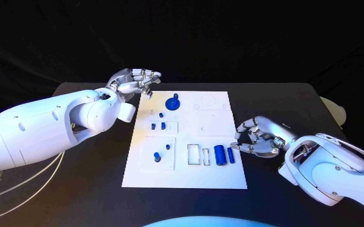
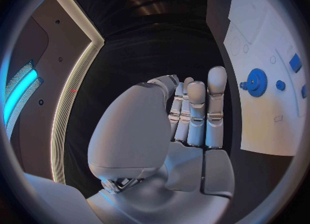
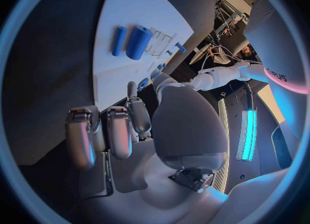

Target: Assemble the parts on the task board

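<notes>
Board: the white board (image 1: 220, 177) lies flat in the middle of the black table (image 1: 83, 195), long side running away from the robot.
Gear: a blue gear (image 1: 173, 103) sits at the board's far left part, near the left hand, not touched by it.
Pegs: small blue pegs (image 1: 158, 126) stand in the left column of the board, well apart from both hands.
Cylinders: a thick blue cylinder (image 1: 219, 155) and a thinner one (image 1: 230, 155) lie side by side near the board's right edge, just beside the right hand's fingertips.
Left hand: the left hand (image 1: 137, 83) hangs at the board's far left corner, fingers curled inward, holding nothing.
Right hand: the right hand (image 1: 258, 138) is raised above the table by the board's right edge, fingers curled toward the thin cylinder; contact cannot be told, and nothing is held.
</notes>
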You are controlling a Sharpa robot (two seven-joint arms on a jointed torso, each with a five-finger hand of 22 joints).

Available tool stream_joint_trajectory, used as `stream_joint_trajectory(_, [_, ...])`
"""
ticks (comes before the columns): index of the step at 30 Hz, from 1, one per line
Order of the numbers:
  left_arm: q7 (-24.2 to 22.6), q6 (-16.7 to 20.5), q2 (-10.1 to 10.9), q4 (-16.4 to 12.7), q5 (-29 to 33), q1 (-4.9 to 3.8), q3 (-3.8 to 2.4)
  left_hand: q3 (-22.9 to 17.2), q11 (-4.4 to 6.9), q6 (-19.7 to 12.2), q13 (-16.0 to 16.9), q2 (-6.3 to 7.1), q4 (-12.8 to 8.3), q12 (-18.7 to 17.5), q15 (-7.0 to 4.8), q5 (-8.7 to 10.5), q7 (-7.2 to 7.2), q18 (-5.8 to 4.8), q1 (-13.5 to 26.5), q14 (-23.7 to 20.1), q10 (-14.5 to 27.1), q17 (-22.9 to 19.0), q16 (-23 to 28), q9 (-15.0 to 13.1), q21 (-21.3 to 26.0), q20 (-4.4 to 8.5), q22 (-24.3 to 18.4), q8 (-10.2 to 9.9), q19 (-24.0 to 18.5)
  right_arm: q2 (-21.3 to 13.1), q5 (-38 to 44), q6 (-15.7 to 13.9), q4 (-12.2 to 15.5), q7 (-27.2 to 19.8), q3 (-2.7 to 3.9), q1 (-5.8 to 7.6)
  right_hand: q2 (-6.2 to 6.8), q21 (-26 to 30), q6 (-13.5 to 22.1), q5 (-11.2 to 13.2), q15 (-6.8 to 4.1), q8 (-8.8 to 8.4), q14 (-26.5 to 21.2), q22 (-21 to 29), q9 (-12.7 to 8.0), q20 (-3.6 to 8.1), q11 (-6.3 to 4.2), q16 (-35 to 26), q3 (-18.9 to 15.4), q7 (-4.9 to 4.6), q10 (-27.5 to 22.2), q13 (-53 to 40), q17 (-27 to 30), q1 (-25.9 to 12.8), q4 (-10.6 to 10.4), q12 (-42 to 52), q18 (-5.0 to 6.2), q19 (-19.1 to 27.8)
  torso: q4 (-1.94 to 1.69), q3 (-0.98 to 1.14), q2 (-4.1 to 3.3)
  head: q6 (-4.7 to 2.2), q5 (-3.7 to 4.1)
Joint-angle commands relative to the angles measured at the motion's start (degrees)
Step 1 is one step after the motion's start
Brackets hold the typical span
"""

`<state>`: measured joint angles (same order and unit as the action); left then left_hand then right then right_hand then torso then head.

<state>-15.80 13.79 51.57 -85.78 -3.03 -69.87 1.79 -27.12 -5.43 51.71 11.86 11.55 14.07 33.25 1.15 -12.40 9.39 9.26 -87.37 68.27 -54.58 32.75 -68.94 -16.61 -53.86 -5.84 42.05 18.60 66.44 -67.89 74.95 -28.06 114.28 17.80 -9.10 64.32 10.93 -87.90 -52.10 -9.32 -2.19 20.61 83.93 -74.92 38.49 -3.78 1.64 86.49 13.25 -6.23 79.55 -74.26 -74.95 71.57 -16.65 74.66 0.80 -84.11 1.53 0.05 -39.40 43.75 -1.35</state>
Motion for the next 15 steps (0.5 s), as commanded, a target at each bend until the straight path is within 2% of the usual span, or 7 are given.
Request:
stream_joint_trajectory(1, [-0.38, -0.87, 0.11, -0.26, 0.28, -0.02, 0.02, -0.41, 0.02, -0.21, 0.05, -0.01, -0.03, 0.37, -0.10, -0.17, 0.09, 0.49, 0.77, -0.40, 0.36, -0.05, 0.13, -0.09, 0.29, -0.16, 0.02, -0.01, -0.33, -0.23, 4.01, -1.08, 0.58, 4.19, -0.21, -1.14, -0.54, -0.49, 0.47, 0.36, -0.14, 0.20, 4.17, -14.48, 0.09, 0.06, 0.01, 0.39, -0.56, 0.06, -0.01, -0.14, -4.60, -0.31, -0.01, 0.22, -0.44, -5.30, 0.50, 0.00, 0.26, 0.38, 0.91])
stream_joint_trajectory(6, [-0.40, -0.92, 0.20, -0.33, 0.28, -0.02, 0.05, -0.46, 0.03, -0.16, 0.07, -0.01, -0.07, 0.43, -0.11, -0.16, 0.06, 0.49, 0.81, -0.42, 0.36, -0.07, 0.12, -0.13, 0.31, -0.16, 0.02, 0.04, -0.32, 1.29, 7.37, -1.76, -0.08, 6.64, -0.40, -3.08, -0.68, -1.04, 0.44, 0.52, -0.14, 0.24, 4.32, -14.69, 0.11, 0.05, 0.00, 0.67, -1.13, 0.09, 0.04, -0.39, -5.39, -0.80, -0.08, 0.43, -0.56, -5.50, 0.67, 0.03, 0.25, 0.61, 1.16])
stream_joint_trajectory(9, [-0.40, -0.96, 0.29, -0.42, 0.29, -0.02, 0.06, -0.46, 0.03, -0.16, 0.07, -0.01, -0.07, 0.43, -0.11, -0.16, 0.06, 0.49, 0.81, -0.42, 0.36, -0.07, 0.12, -0.13, 0.31, -0.16, 0.02, 0.04, -0.32, 2.44, 8.66, -2.02, -0.58, 7.90, -0.44, -3.90, -0.85, -1.14, 0.64, 0.33, -0.12, 0.12, 4.34, -14.73, 0.05, 0.04, 0.03, 0.74, -1.52, 0.05, -0.03, -0.44, -5.55, -1.14, -0.09, 0.43, -0.58, -5.54, 0.52, -0.02, 0.21, 0.76, 1.19])
stream_joint_trajectory(11, [-0.39, -0.95, 0.38, -0.47, 0.29, -0.01, 0.07, -0.46, 0.03, -0.16, 0.07, -0.01, -0.07, 0.43, -0.11, -0.16, 0.06, 0.49, 0.81, -0.42, 0.36, -0.07, 0.12, -0.13, 0.31, -0.16, 0.02, 0.04, -0.32, 3.35, 9.55, -2.33, -0.86, 8.72, -0.46, -4.43, -0.90, -1.21, 0.69, 0.18, -0.11, 0.09, 4.36, -14.75, 0.03, 0.04, 0.04, 0.77, -1.71, 0.04, -0.09, -0.42, -5.64, -1.29, -0.09, 0.40, -0.60, -5.57, 0.48, -0.02, 0.15, 0.68, 0.90])
stream_joint_trajectory(15, [-0.36, -0.96, 0.53, -0.51, 0.29, -0.01, 0.07, -0.46, 0.03, -0.16, 0.07, -0.01, -0.07, 0.43, -0.11, -0.16, 0.06, 0.49, 0.81, -0.42, 0.36, -0.07, 0.12, -0.13, 0.31, -0.16, 0.02, 0.04, -0.32, 4.73, 10.71, -3.13, -1.34, 9.79, -0.47, -4.96, -0.98, -1.14, 1.15, -0.04, -0.05, -0.19, 4.35, -14.73, -0.08, -0.01, 0.13, 0.80, -2.22, -0.08, -0.24, -0.40, -5.70, -1.53, -0.06, 0.30, -0.58, -5.54, 0.46, -0.02, 0.14, 0.62, 0.91])
